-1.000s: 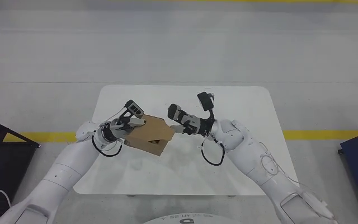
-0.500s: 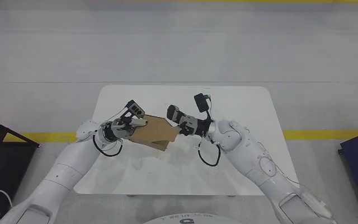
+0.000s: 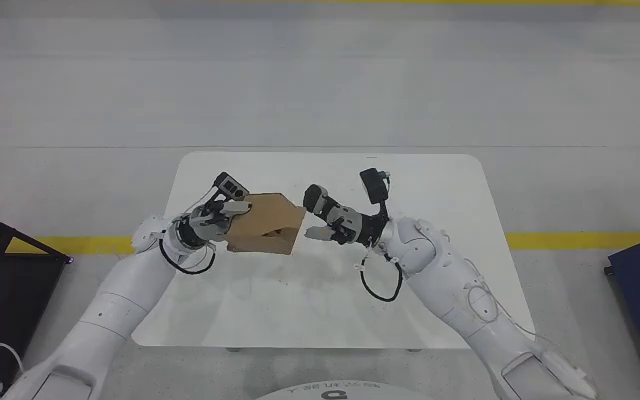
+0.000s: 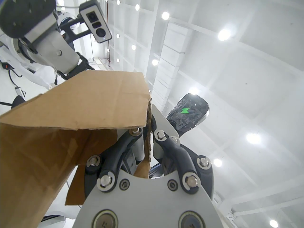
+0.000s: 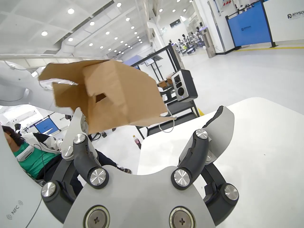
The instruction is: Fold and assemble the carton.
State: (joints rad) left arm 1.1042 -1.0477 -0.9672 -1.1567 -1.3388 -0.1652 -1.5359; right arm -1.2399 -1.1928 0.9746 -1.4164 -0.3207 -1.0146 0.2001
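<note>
Carton (image 3: 265, 222) pinched by the left pincer (image 4: 148, 141); right pincer (image 5: 149, 117) spread beside it.

The left arm runs from the near left side of the counter (image 3: 420, 290) diagonally inward, elbow bent. Its fingers are pressed together on the edge of one cardboard panel at the carton's left end. The brown carton is partly formed, with loose flaps, and is held above the left-middle part of the counter. The right arm comes in from the near right, forearm pointing left. Its fingers are spread wide and face the carton's right end, just beside it. Contact cannot be determined.
</note>
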